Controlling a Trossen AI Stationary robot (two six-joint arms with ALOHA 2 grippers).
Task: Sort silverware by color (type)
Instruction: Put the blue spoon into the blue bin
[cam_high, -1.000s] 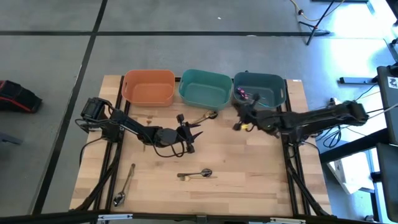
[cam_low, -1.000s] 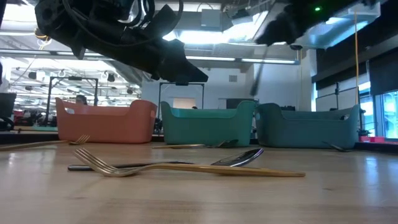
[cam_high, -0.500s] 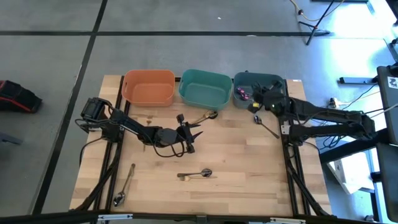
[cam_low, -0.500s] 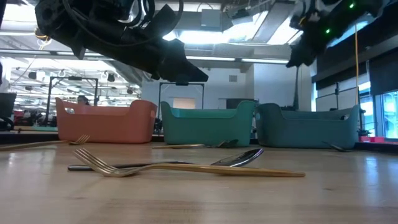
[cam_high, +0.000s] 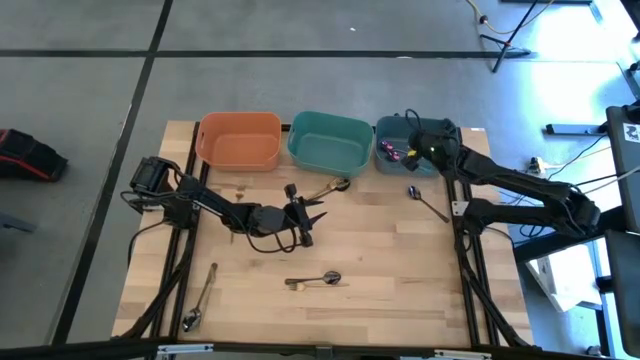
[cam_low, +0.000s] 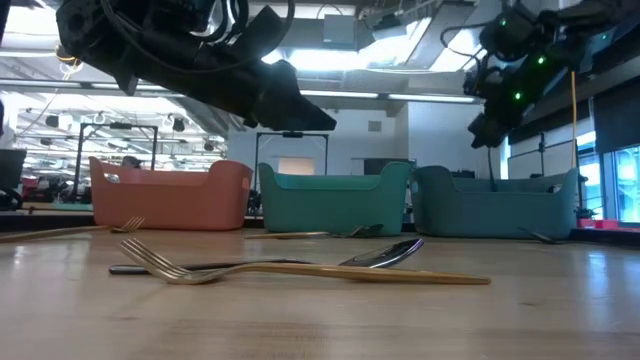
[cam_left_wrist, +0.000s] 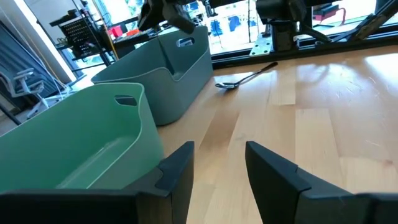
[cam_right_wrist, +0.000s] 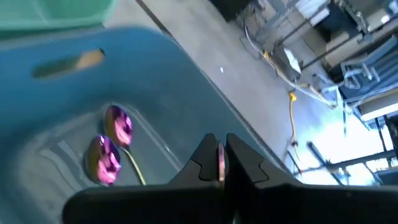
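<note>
My right gripper (cam_high: 417, 146) is over the blue-grey bin (cam_high: 442, 133) at the far right, shut on a thin iridescent pink-purple piece of silverware (cam_right_wrist: 219, 163). Two iridescent purple spoons (cam_right_wrist: 111, 144) lie in that bin. My left gripper (cam_high: 306, 222) hangs open and empty above the table's middle, near the teal bin (cam_high: 330, 140). A gold fork and a dark spoon (cam_high: 316, 280) lie crossed on the table. Another piece (cam_high: 330, 187) lies by the teal bin, and a dark spoon (cam_high: 426, 201) lies at the right. My right gripper pinches the iridescent piece between its two fingers; only a thin pink edge (cam_right_wrist: 219, 155) shows in the gap, and which part of the piece it is I cannot tell. The fingers point down into the blue-grey bin. The piece is lifted clear of the table.
An orange bin (cam_high: 239, 139) stands at the far left of the row of three bins. A gold fork (cam_high: 206, 285) and a dark spoon (cam_high: 190, 320) lie near the table's near left corner. Bare wood lies between the bins and the crossed pair.
My right gripper has gone down from above the table's right middle and toward the far edge, and now hangs over the blue-grey bin, still shut. The dark spoon at the right, which the arm covered before, now shows on the table.
</note>
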